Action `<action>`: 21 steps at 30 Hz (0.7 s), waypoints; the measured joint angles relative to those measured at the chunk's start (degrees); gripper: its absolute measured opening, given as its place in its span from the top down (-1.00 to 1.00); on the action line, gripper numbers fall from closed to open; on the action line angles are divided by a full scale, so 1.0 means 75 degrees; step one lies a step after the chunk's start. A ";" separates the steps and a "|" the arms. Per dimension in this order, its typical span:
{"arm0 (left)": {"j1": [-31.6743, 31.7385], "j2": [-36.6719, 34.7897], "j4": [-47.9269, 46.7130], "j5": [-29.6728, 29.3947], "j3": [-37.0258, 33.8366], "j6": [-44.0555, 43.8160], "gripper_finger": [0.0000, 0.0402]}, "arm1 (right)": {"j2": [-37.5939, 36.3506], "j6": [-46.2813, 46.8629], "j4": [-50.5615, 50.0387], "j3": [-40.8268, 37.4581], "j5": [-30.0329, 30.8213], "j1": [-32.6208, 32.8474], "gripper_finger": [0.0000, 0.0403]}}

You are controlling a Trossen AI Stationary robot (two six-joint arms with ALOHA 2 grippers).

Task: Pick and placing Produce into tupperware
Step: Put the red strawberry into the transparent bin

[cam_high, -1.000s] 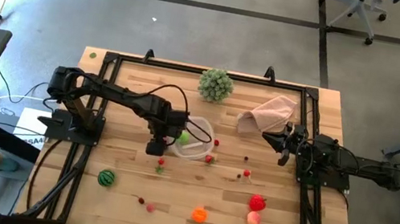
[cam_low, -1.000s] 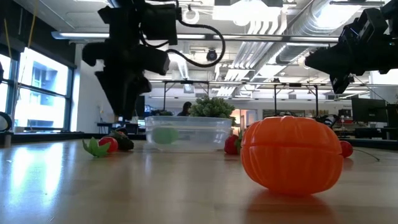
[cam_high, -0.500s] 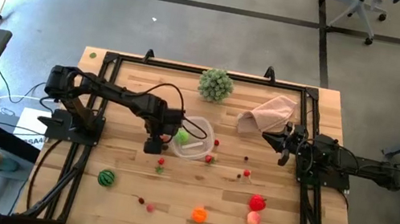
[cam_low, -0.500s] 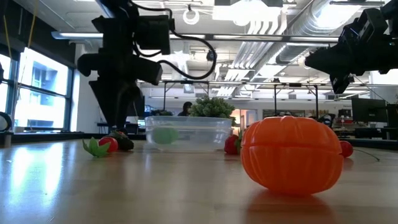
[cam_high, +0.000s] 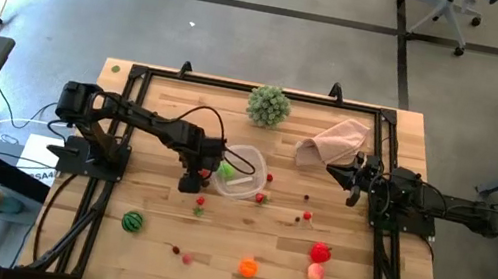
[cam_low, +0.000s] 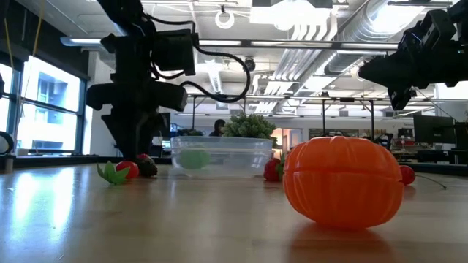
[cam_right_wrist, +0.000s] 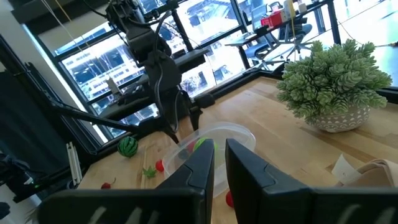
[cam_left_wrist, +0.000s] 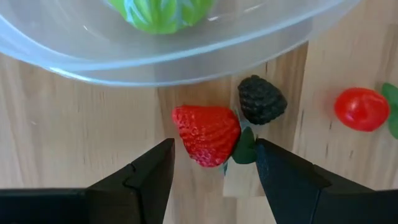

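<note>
Strawberry (cam_left_wrist: 206, 134) looks light, hard and slippery; the left hand (cam_left_wrist: 214, 171), fingers apart, should grip its wide middle.

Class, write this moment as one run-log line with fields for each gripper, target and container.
left gripper: open, above strawberry | right gripper: shut, waiting beside cloth | tupperware: holds light green piece

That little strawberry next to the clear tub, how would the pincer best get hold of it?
Probably from straight above, across the strawberry's fat red middle. It lies on its side on the wood beside the tupperware, its green leaf end pointing toward the blackberry. The left pincer already hangs open with one finger either side, so closing on the red flanks should avoid tub and blackberry.
</note>
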 joint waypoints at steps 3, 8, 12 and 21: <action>-0.0011 0.0000 0.0173 -0.0001 -0.0032 0.0232 -0.05 | 0.0000 -0.0001 -0.0001 0.0000 0.0000 0.0000 0.85; -0.0013 0.0000 0.0321 -0.0006 -0.0032 0.0525 -0.05 | 0.0000 -0.0002 -0.0002 0.0000 0.0000 0.0002 0.85; -0.0013 0.0000 0.0426 -0.0101 -0.0032 0.0720 -0.05 | 0.0000 -0.0002 -0.0001 0.0000 0.0000 0.0003 0.85; -0.0013 0.0003 0.0607 -0.0205 -0.0045 0.0912 -0.05 | 0.0000 0.0000 -0.0002 0.0000 0.0000 0.0002 0.85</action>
